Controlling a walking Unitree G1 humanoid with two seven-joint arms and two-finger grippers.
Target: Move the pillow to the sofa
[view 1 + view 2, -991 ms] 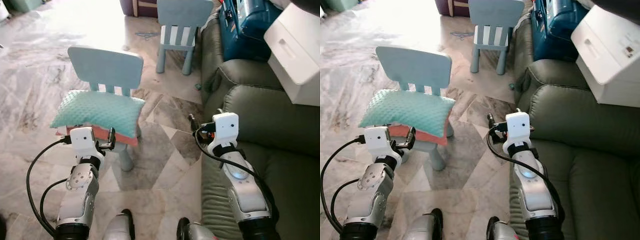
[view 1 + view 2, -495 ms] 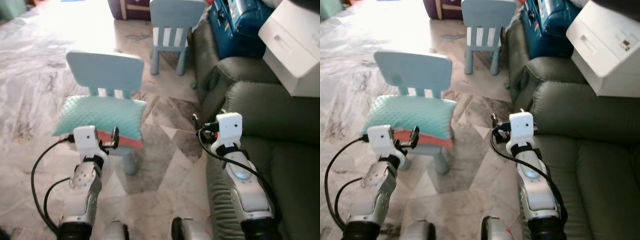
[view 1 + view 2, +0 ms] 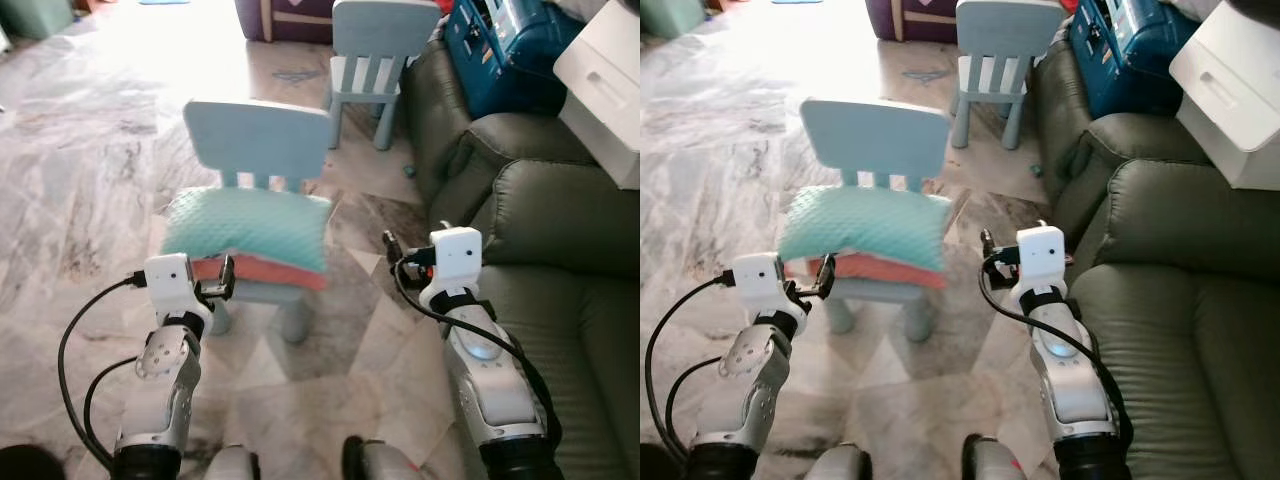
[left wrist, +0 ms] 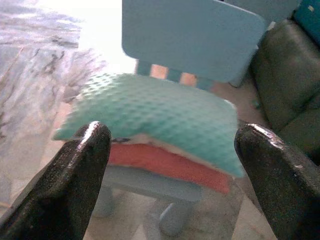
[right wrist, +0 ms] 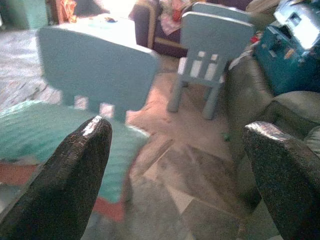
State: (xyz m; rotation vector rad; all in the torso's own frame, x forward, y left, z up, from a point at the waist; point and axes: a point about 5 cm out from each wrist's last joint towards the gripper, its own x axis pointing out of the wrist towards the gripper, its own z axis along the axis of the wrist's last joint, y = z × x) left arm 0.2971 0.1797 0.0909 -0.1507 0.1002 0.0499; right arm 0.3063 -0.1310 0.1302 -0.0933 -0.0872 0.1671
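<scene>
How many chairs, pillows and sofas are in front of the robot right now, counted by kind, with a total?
Light blue chairs: 3, the near chair, the far chair and one more right behind it
Pillows: 2, the teal pillow lying on the orange pillow
Green sofa: 1
Total: 6

Marble floor (image 3: 90,180), three blue chairs (image 3: 262,140), glare at far end

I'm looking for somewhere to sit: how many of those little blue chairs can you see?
3. One chair stands right ahead of the robot, with the teal pillow on its seat. The second chair stands farther back, beside the green sofa, with the third right behind it. Others may be out of frame.
</scene>
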